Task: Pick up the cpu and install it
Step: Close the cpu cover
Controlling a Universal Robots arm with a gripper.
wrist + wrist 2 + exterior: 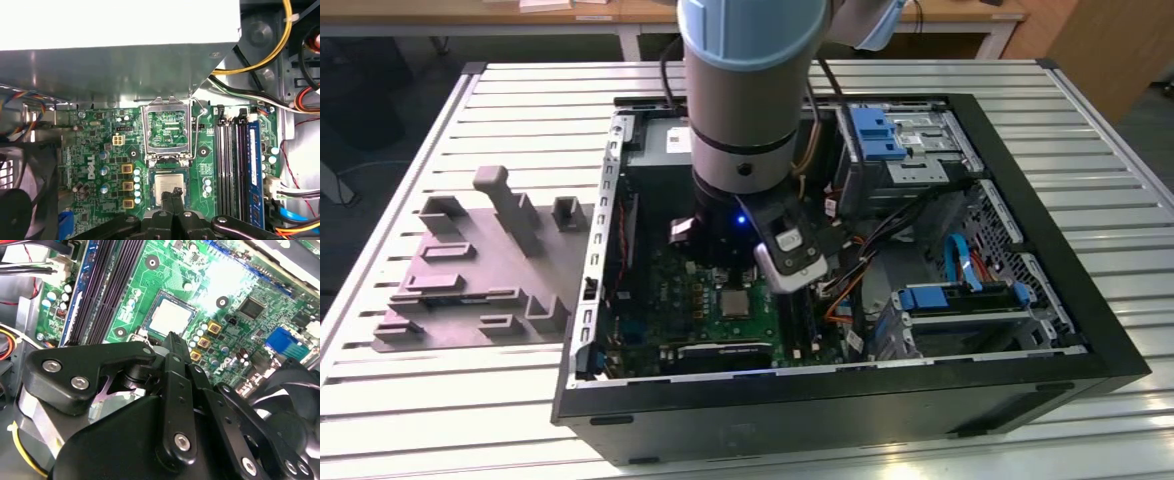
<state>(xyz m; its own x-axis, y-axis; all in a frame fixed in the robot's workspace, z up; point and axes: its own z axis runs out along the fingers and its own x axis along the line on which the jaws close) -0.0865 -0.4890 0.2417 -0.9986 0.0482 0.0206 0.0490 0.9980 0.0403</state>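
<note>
The cpu (167, 186) lies flat in the socket on the green motherboard (100, 150), silvery top facing up. It also shows in the second wrist view as the cpu (170, 317) and in the exterior view as the cpu (736, 303). My gripper (176, 193) hangs just over the chip's near edge, its black fingertips (172, 338) pressed together and shut, with nothing seen between them. In the exterior view the gripper (790, 272) reaches down into the open computer case (1067, 300) right beside the socket.
The socket's metal load plate (167, 131) stands swung open beside the chip. Black memory slots (231, 160) run along one side and a black fan (292, 405) sits close by. Cables (854, 250) and drive bays crowd the case. A grey plastic fixture (467, 270) lies at the exterior view's left.
</note>
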